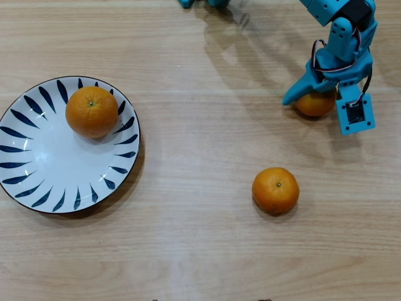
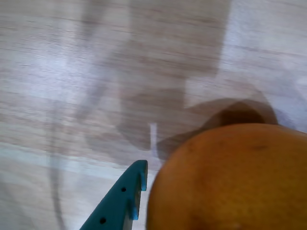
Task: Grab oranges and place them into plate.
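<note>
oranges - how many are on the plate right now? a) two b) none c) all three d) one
d: in the overhead view a single orange sits on the plate, near its upper rim. A second orange lies on the bare table, and a third orange is still on the wood under the gripper, also seen close up in the wrist view.

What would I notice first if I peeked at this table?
Probably the blue tool at top right in the overhead view, reaching over an orange. Then the blue-striped plate at left, already holding one orange, and a third orange alone on the wood.
</note>
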